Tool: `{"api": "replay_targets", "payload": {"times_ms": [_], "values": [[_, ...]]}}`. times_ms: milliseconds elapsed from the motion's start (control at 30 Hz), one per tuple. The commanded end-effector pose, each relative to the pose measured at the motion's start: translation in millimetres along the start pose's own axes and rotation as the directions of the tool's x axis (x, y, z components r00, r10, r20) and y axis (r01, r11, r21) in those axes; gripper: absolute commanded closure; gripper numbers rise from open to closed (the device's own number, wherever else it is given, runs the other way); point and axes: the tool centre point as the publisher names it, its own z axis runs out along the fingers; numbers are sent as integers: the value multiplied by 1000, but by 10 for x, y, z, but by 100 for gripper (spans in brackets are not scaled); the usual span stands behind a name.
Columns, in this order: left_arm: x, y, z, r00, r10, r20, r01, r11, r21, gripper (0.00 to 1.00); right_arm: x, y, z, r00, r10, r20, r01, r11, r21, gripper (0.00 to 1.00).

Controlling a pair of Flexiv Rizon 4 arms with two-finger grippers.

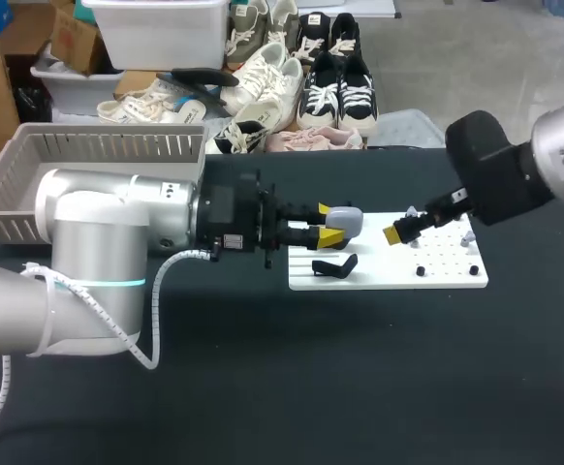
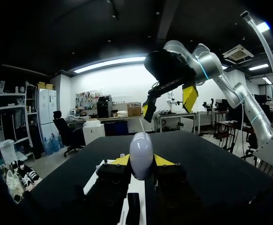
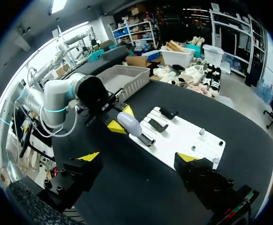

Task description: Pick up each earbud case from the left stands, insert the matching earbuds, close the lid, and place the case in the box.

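The earbud case (image 1: 347, 221) is being held clamped between the yellow fingers of the left gripper (image 1: 329, 224). It is raised above the left part of the white board (image 1: 389, 276), just far of the black stands (image 1: 335, 264). The right gripper (image 1: 403, 225) is being held with its fingers apart and empty, above the board's middle and near the case.

The step in hand is judged to be the presenting of the case for loading. For this to be done well, the case is to be held level and steady, gripped by its sides so that the lid is being left free. The lid is closed. The small pieces (image 1: 467, 236) on the board's right part are too small to identify. The grey basket (image 1: 117, 145) at the far left is being left for last.
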Motion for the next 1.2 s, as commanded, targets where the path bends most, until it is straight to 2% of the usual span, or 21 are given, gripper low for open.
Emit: {"api": "replay_targets", "payload": {"times_ms": [33,400,1200], "values": [[11,13,3,1000,0,1,0,1000,3,100,-100,-10,185,1000,7,-21,-6,999,35,0],[11,13,3,1000,0,1,0,1000,3,100,-177,10,414,997,-18,-69,22,998,54,0],[11,13,3,1000,0,1,0,1000,3,100,-253,-73,609,994,-8,-108,17,996,88,0]]}}
